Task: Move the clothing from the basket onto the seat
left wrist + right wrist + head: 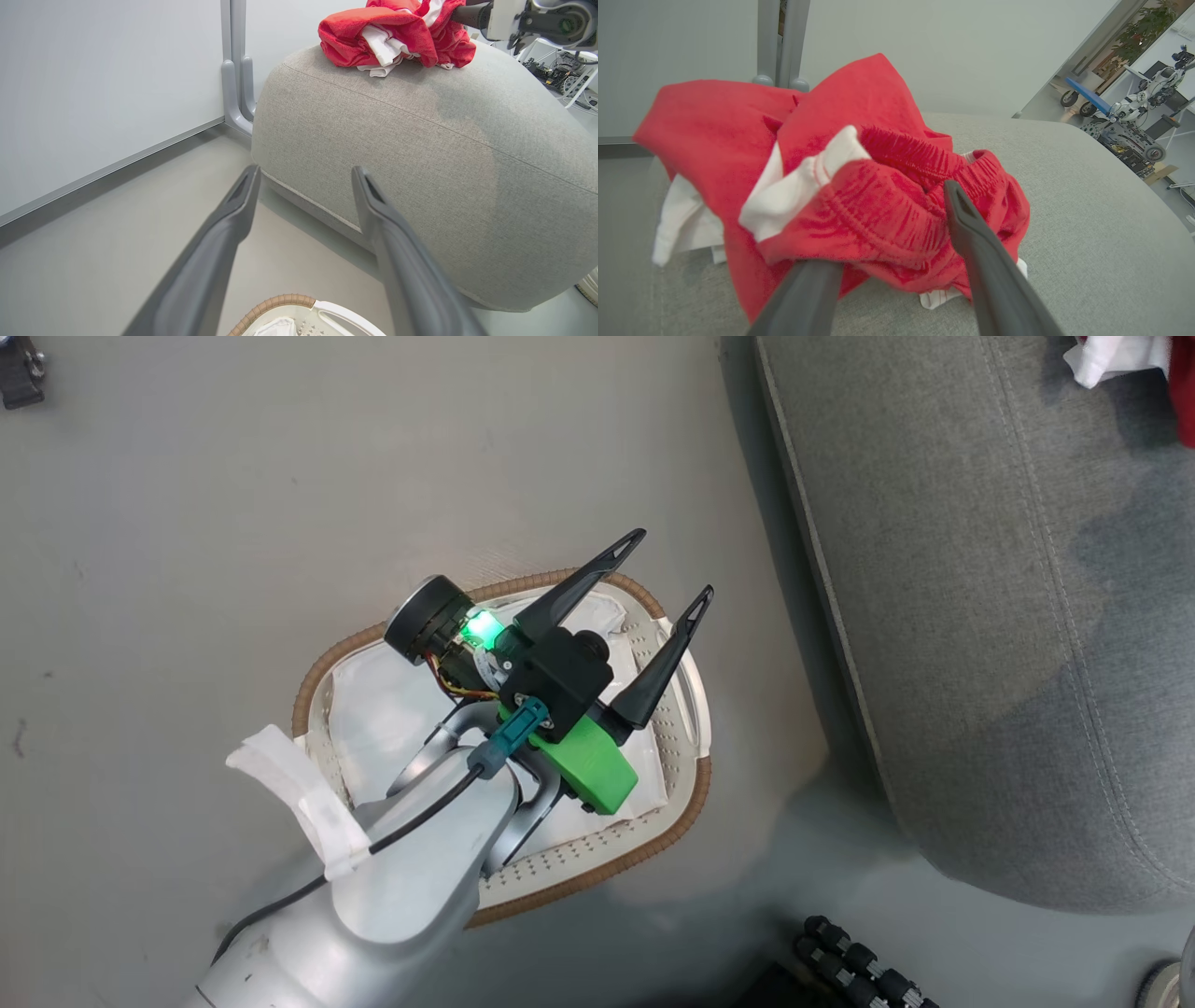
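Observation:
The red clothing [887, 140] with white trim lies bunched on the grey seat [1087, 210]. My right gripper [896, 196] is at the heap with its fingers spread; fabric lies between them and hides the left fingertip. From the left wrist view the clothing [397, 32] sits on top of the seat [420, 140], with my right arm's wrist [537, 18] beside it. A red edge of clothing [1186, 401] shows on the seat [980, 616]. My left gripper [674, 562] hangs open above the basket [317, 681], holding nothing. Inside the basket lies a white liner sheet [392, 709].
The basket stands on the grey floor just left of the seat's rounded corner. A grey metal post [236, 70] rises against the white wall behind the seat. A black ribbed object [868, 966] lies on the floor at the bottom. Another machine [1134, 121] stands far off.

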{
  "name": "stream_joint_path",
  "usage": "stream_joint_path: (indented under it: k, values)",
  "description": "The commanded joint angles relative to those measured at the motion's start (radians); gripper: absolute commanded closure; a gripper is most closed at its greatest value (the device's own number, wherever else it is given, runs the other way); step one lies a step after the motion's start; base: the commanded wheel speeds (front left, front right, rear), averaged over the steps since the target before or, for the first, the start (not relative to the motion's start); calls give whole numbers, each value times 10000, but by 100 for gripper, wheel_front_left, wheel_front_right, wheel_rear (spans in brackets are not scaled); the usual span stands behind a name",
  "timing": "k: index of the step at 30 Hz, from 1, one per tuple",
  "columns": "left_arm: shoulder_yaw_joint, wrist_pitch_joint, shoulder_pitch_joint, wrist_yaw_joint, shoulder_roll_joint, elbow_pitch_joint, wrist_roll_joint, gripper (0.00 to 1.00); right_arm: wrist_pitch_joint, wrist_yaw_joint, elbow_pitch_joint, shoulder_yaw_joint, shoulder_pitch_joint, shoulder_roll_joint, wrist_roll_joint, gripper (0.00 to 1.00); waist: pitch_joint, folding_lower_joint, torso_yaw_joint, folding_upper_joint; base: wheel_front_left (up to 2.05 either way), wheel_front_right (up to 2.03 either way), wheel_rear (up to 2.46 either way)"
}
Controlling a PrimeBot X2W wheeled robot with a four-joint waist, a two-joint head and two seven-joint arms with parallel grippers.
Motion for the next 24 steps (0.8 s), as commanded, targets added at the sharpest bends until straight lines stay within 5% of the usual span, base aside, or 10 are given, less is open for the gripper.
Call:
stream_joint_path:
  k: [1,13,24]
  values:
    - [35,-62,47,22,60,32,-60,0,-25,-11,-119,109,249,38,136,0,-196,-1,-84,93,0,0,0]
    - [604,-380,566,228,-183,409,-674,0,-25,-11,-830,1611,1459,78,901,0,-1633,-1,135,93,0,0,0]
    - [2488,-427,1706,577,-518,-69,-1001,0,-25,-11,-1763,2840,2022,238,1487,0,-3272,-1,1077,93,0,0,0]
